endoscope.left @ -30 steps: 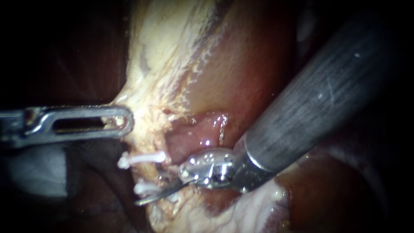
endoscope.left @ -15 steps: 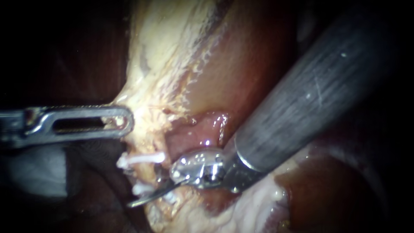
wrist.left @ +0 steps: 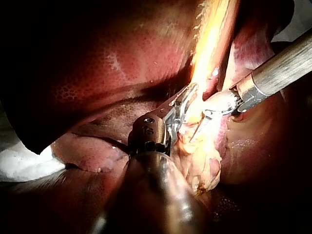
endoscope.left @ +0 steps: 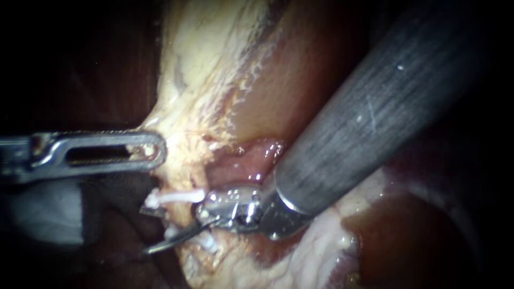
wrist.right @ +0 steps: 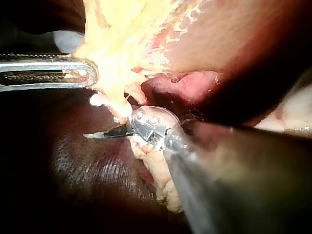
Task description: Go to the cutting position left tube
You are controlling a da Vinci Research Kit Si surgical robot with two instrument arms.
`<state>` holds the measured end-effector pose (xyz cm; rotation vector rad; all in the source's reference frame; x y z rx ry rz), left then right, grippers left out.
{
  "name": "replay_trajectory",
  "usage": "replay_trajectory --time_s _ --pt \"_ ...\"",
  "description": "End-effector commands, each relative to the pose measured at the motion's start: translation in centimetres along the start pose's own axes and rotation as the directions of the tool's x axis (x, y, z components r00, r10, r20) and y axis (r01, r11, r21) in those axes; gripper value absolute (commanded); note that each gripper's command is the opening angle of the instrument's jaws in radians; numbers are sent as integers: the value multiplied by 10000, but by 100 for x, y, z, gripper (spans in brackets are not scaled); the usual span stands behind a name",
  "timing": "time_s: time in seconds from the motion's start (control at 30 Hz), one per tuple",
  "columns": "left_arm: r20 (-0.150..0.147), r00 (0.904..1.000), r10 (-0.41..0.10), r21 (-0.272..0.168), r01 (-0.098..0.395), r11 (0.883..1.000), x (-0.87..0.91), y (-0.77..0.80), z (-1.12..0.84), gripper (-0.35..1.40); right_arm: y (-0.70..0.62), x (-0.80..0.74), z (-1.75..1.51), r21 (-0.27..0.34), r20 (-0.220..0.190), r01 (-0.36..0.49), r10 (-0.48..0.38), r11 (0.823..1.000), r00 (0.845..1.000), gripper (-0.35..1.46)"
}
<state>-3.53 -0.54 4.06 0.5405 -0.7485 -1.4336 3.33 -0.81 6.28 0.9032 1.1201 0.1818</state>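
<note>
Advancing over the last second, right instrument (endoscope.left: 160, 229) is bringing its spread claw astride the left tube (endoscope.left: 184, 217) between clips (endoscope.left: 176, 197), nearing cutting position, while left instrument (endoscope.left: 155, 151) is pinching tissue (endoscope.left: 182, 134).

The left tool (endoscope.left: 155, 151) is flat silver steel, a rounded loop with a ridged slot down its middle. Behind it sit a dull bronze hinge block (wrist.left: 148, 132) with a round pin (wrist.left: 149, 120) and a dark shaft (wrist.left: 151, 195). The right tool (endoscope.left: 158, 230) has thin, curved, pointed blades on a shiny rounded knuckle (endoscope.left: 235, 203). Behind that come a bright ring (endoscope.left: 289, 202) and a broad grey shaft (endoscope.left: 364, 112), finely streaked lengthwise.
</note>
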Motion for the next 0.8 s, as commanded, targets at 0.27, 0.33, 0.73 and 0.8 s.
replay_trajectory --time_s 0.27,0.33,0.73,0.8 --pt "1 10000 0 -2 0 10000 0 0 1 -23 3 -1 2 -2 15 -47 47 10000 10000 128" --pt "1 10000 0 -2 0 10000 0 0 0 -23 3 -2 3 -5 16 -44 44 10000 10000 128" --pt "3 10000 -1 -4 1 10000 0 0 1 -23 3 -3 4 -3 18 -91 91 10000 10000 128" --pt "5 10000 0 -4 0 10000 1 0 1 -23 3 -3 4 1 19 -89 89 10000 10000 128"
